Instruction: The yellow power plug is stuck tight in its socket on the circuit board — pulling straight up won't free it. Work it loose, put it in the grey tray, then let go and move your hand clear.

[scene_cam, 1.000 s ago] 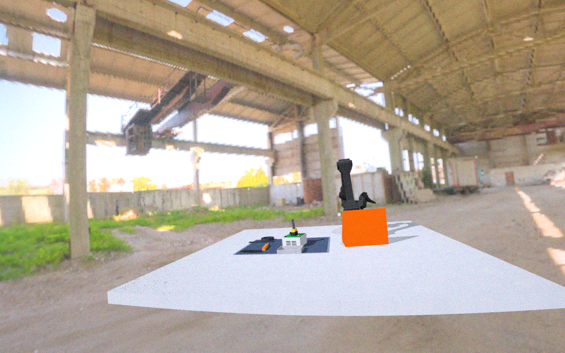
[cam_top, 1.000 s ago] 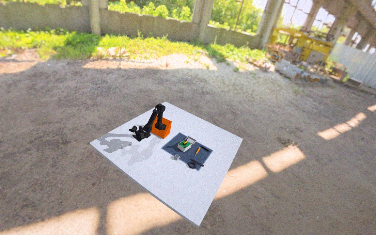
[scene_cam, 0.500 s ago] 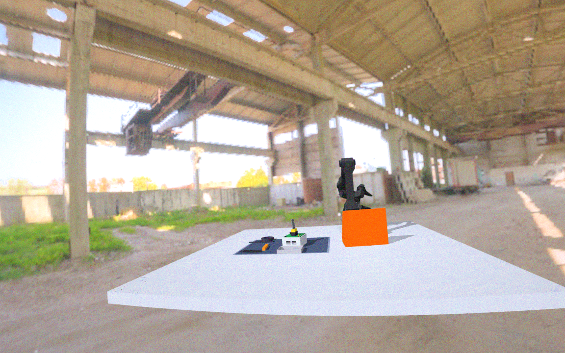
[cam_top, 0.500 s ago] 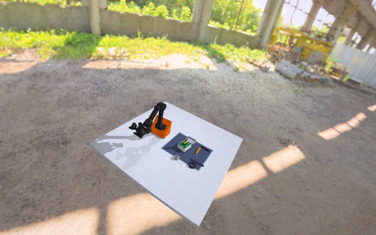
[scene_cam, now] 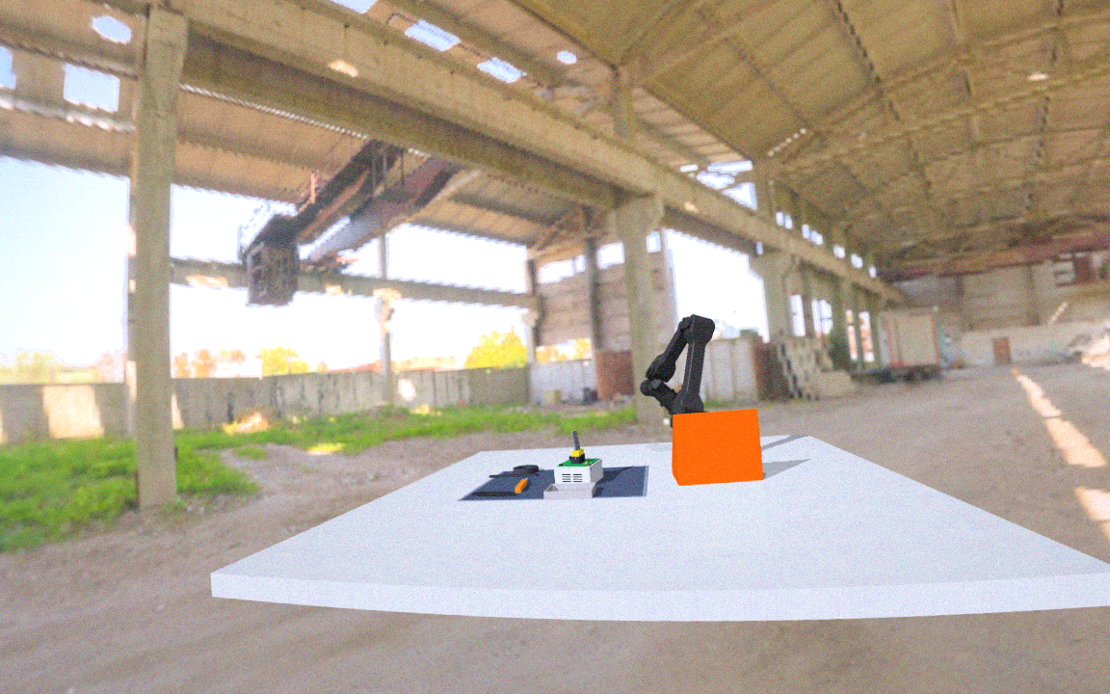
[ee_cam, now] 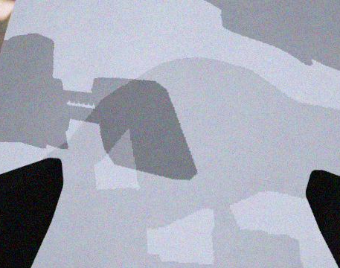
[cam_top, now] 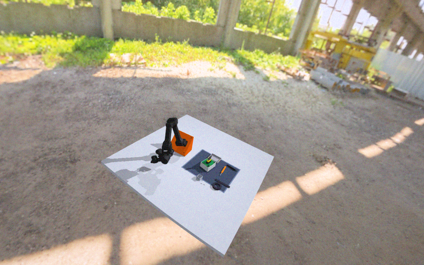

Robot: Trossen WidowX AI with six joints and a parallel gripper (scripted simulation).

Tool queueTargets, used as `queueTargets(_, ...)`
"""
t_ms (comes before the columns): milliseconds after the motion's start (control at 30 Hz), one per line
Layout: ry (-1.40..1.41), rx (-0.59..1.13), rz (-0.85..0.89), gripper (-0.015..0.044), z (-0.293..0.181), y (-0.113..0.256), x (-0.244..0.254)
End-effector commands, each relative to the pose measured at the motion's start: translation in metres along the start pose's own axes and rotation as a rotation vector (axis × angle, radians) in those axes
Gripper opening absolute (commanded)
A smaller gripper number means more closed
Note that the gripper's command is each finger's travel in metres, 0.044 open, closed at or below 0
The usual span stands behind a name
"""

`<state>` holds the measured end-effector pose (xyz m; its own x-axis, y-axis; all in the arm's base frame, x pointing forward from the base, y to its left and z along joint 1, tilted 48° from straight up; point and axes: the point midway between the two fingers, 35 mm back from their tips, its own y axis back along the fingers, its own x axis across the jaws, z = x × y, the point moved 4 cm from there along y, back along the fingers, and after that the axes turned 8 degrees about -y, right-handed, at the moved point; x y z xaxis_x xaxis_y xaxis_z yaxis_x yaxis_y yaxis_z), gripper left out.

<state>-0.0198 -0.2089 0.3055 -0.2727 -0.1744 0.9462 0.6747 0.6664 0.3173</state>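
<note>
Smooth, matt white table top (cam_top: 213, 211) (scene_cam: 662, 552) (ee_cam: 251, 156).

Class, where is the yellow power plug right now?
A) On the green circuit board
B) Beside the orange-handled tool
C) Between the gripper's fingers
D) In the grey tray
A: the yellow power plug stands up from the green circuit board.

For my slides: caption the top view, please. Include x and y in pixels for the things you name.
Black robot arm (cam_top: 172, 121) beside the yellow power plug (cam_top: 209, 161), upright in its green circuit board (cam_top: 205, 163).

On the tabletop (cam_top: 207, 211) (scene_cam: 662, 552), the circuit board (cam_top: 211, 161) (scene_cam: 591, 463) tops a vented housing (cam_top: 208, 167) (scene_cam: 576, 474) on the mat (cam_top: 192, 164) (scene_cam: 628, 481), between the tray (cam_top: 219, 158) (scene_cam: 569, 493) and a small clear cube (cam_top: 199, 177).
</note>
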Motion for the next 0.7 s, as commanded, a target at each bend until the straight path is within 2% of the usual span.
queueTargets(0,0.277,0.169,-0.07,0.043,-0.045,0.019,-0.022)
queueTargets(133,0.566,0.368,-0.109,0.043,-0.086,0.048,-0.051)
queueTargets(233,0.628,0.4,-0.112,0.043,-0.089,0.059,-0.053)
queueTargets(367,0.616,0.423,-0.105,0.043,-0.067,0.083,-0.03)
queueTargets(500,0.597,0.464,-0.083,0.043,-0.022,0.107,0.006)
queueTargets(567,0.59,0.48,-0.073,0.043,-0.004,0.111,0.019)
queueTargets(667,0.589,0.482,-0.071,0.043,-0.002,0.111,0.02)
